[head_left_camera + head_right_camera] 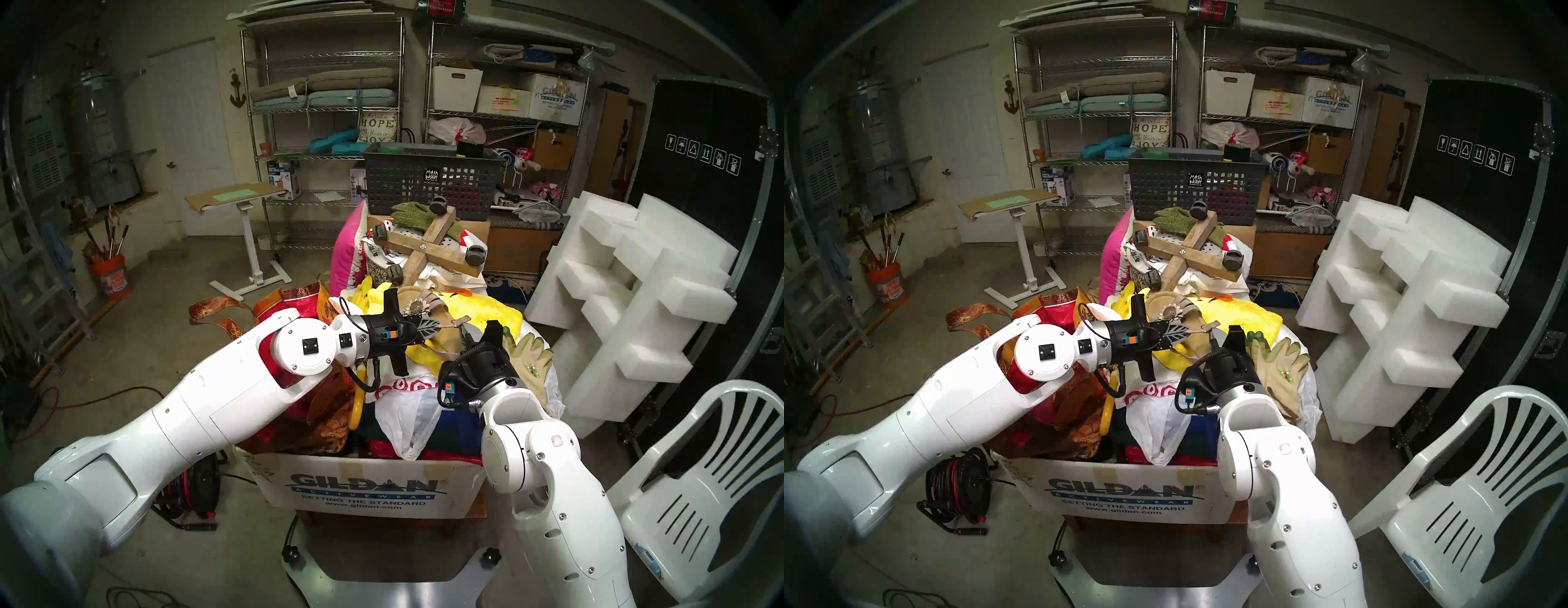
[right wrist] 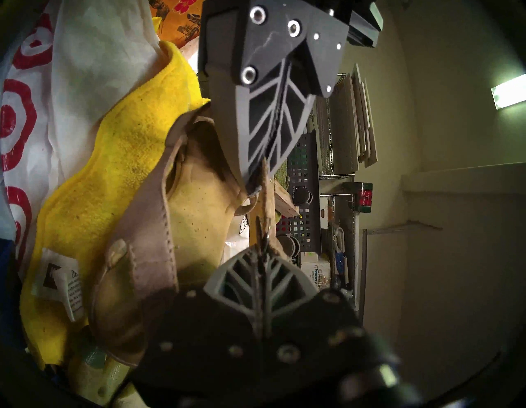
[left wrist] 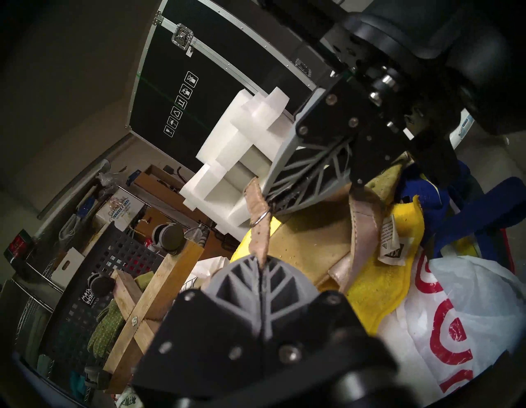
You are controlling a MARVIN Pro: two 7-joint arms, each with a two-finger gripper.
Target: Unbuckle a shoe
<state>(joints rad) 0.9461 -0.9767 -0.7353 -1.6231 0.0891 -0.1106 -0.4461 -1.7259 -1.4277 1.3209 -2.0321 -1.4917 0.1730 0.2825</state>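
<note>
Left gripper (image 3: 260, 267): jaws pressed together, pinching the thin strap (image 3: 260, 228) of the sandal, just short of the buckle.
Right gripper (image 3: 273, 203): jaws also closed, clamped at the buckle ring (image 3: 263, 218), tip facing the left gripper's tip, strap stretched between the two.
Sandal (image 1: 441, 314): tan, flower ornament (image 1: 413, 306) beyond the left gripper; sole lies on a yellow towel (image 1: 492, 312) under both grippers.
Glove (image 1: 532, 361): just right of the right gripper.
Target bag (image 3: 455, 313): under the towel, nearer than both tips.
</note>
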